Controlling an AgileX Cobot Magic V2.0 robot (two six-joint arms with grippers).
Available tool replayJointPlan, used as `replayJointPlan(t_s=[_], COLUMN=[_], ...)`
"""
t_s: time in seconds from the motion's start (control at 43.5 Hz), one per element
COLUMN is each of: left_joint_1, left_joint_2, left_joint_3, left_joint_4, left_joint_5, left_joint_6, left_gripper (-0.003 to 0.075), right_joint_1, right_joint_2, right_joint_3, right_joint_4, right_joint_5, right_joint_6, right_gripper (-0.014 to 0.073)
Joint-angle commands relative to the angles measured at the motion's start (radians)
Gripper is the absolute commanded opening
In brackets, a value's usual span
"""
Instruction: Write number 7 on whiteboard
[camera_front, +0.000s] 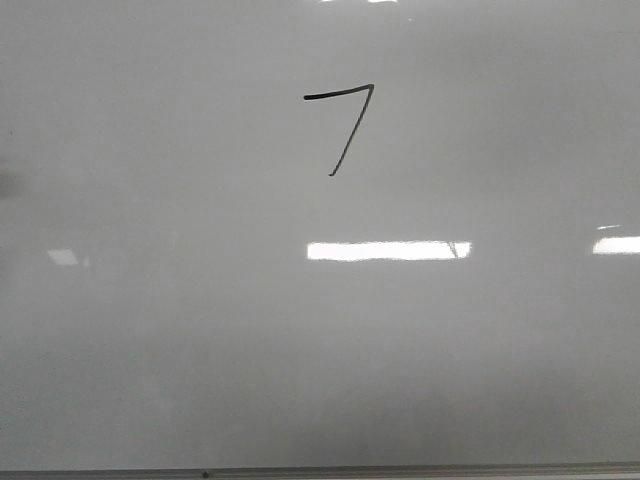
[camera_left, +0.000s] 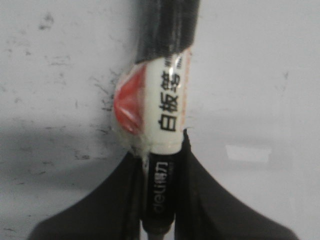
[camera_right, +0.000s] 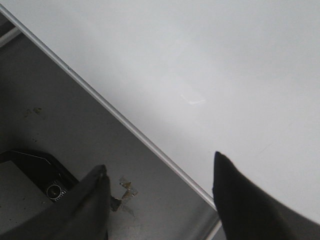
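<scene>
Left claw (camera_left: 160, 200) clamps glossy marker (camera_left: 165, 100) (white-labelled) above whiteboard (camera_left: 260, 75).

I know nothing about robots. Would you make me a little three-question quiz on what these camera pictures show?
1. True or false: the thin black hand-drawn number 7 is already on the large glossy pale grey-white whiteboard.
2. What does the left end effector hold? A) an eraser B) a black and white whiteboard marker pen with a red patch C) nothing
3. Fill in: the right end effector is ____, with nothing between its fingers.

Key: 1 true; 2 B; 3 open.
</scene>
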Motion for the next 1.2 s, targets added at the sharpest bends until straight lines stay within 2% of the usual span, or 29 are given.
replayJointPlan(t_s=[0.0,0.184,0.483,0.828,0.897,1.174], left_joint_1=[0.002,0.002,0.002,0.002,0.002,0.002], left_joint_2=[-0.004,0.002,0.002,-0.009,-0.026,-0.130], left_joint_3=[-0.034,-0.046,-0.046,-0.069,-0.101,-0.255], left_joint_4=[-0.009,-0.009,-0.009,-0.008,0.012,0.061], left_joint_5=[-0.013,-0.005,-0.003,0.036,0.101,0.501], left_joint_6=[-0.009,-0.009,-0.009,-0.009,-0.007,-0.007], left_gripper=[0.0056,0.0217,0.0393,0.0410,0.0410,0.0410], right_joint_1=[-0.006,-0.006,-0.006,-0.006,-0.006,-0.006], right_joint_2=[-0.005,-0.005,-0.005,-0.005,-0.005,-0.090], right_joint_3=[-0.031,-0.031,-0.031,-0.031,-0.031,-0.031], right_joint_4=[-0.006,-0.006,-0.006,-0.006,-0.006,-0.007], right_joint_5=[-0.045,-0.034,-0.030,-0.029,-0.028,0.025], right_joint_6=[0.002,0.002,0.002,0.002,0.002,0.017], right_gripper=[0.0465,0.0465,0.0465,0.0465,0.0465,0.0465])
